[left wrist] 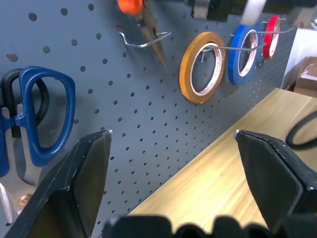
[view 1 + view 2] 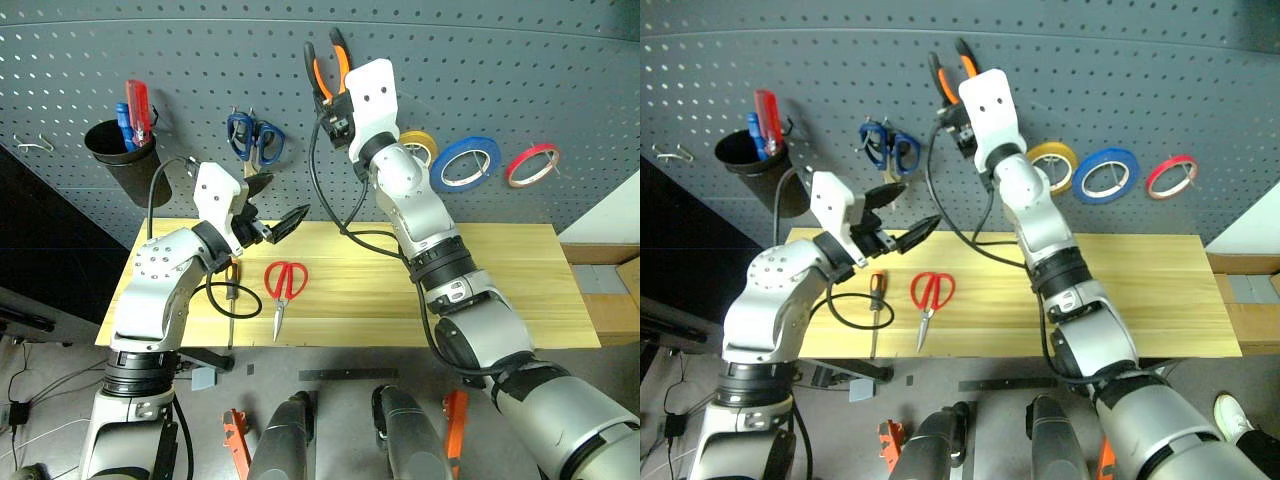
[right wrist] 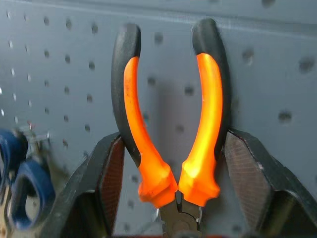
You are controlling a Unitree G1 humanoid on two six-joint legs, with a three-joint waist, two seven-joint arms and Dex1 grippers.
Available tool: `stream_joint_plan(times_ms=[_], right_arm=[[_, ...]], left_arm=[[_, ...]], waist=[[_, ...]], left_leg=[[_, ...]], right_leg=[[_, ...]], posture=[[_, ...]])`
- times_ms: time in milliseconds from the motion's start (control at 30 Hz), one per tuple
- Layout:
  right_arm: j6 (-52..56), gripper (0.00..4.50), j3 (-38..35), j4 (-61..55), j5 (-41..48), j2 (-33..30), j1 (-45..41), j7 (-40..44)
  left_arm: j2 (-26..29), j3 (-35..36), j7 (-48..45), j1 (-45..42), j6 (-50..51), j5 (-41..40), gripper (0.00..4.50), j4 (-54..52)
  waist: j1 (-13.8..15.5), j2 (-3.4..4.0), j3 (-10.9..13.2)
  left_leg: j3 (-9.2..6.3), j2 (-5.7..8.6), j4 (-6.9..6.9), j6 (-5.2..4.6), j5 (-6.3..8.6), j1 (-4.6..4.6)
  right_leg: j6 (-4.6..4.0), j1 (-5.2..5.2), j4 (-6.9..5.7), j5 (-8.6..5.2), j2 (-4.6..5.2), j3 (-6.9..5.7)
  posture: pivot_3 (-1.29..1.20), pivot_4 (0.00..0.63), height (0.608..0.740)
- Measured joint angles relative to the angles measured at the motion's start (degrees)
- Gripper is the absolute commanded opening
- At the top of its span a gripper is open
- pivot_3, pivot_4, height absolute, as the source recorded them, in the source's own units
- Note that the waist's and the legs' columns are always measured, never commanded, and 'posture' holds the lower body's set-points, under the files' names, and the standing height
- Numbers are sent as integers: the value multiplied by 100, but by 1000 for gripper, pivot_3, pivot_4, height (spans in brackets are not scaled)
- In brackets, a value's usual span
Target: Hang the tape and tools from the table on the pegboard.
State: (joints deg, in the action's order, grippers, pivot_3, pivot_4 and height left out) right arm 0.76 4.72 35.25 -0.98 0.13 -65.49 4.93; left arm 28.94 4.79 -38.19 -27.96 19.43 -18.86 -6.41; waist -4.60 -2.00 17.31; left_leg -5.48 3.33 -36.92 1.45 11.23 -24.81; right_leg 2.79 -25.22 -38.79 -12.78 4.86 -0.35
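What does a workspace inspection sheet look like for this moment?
Surface: table, light wood, mostly bare.
Job's things: blue tape hung on pegboard; pliers against the board between the right gripper's fingers; red-handled scissors and screwdriver lying on table.
Clutter: yellow tape, red tape, blue-handled scissors, black cup with screwdrivers, all on the board.
Grippers: left gripper open, empty, above the table; right gripper either side of the pliers' handles.
Cables: black cable looping off each arm.
Surroundings: cardboard boxes beside the table.

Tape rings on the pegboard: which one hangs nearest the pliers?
The yellow tape ring, first in the row beside the pliers; the blue tape and red tape ring hang farther right.
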Motion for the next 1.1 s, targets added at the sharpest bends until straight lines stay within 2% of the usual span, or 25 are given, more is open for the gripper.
stream_joint_plan(times_ms=[33,67,233,433,600,733,933,1100], right_arm=[[68,4337,2,-55,-1,-3,44,12],[174,4454,9,-149,-3,0,96,21],[1006,4454,34,-615,-23,-99,264,158],[3203,4454,479,-2038,66,-570,1041,1161],[4914,4454,778,-3832,830,-1059,1905,2212],[5999,4454,981,-5168,1573,-1317,2508,2729],[6704,4454,1039,-5855,1938,-1360,2802,2693],[6921,4454,1117,-5999,2069,-1355,2881,2600]], left_arm=[[0,0,2,0,0,3,4262,18],[0,-3,2,0,-2,5,4262,22],[-2,-21,26,1,-6,30,4262,23],[-5,-47,272,295,346,103,4262,-4],[-9,-229,673,912,1364,153,4262,-363],[-133,-510,1376,1288,2590,431,4262,-498],[-467,-676,1948,1416,3744,570,4262,-315],[-761,-918,2221,1148,3912,784,4262,391]], waist=[[0,0,0],[-1,0,0],[-1,0,0],[-13,0,0],[-33,0,0],[-33,0,0],[-19,-2,-1],[-17,-4,-2]], left_leg=[[0,0,-1,0,0,0],[0,0,-1,0,-1,0],[-4,1,-2,0,-7,0],[0,1,9,-1,-6,-2],[-3,-2,12,-3,-5,-1],[-9,-1,5,-3,-5,0],[-16,-1,-3,-3,-9,1],[-12,2,-3,-3,-9,1]], right_leg=[[0,-1,-1,0,0,0],[0,-1,-3,0,0,0],[-1,-1,-7,0,0,-1],[-2,-6,1,0,1,1],[-1,-5,5,-2,1,1],[1,0,0,-3,1,-5],[10,5,-1,-9,1,-12],[1,5,0,-4,4,-11]], posture=[[-79,232,740],[-81,233,740],[-88,238,740],[-92,244,740],[-99,250,740],[-110,255,740],[-122,263,740],[-134,265,740]])
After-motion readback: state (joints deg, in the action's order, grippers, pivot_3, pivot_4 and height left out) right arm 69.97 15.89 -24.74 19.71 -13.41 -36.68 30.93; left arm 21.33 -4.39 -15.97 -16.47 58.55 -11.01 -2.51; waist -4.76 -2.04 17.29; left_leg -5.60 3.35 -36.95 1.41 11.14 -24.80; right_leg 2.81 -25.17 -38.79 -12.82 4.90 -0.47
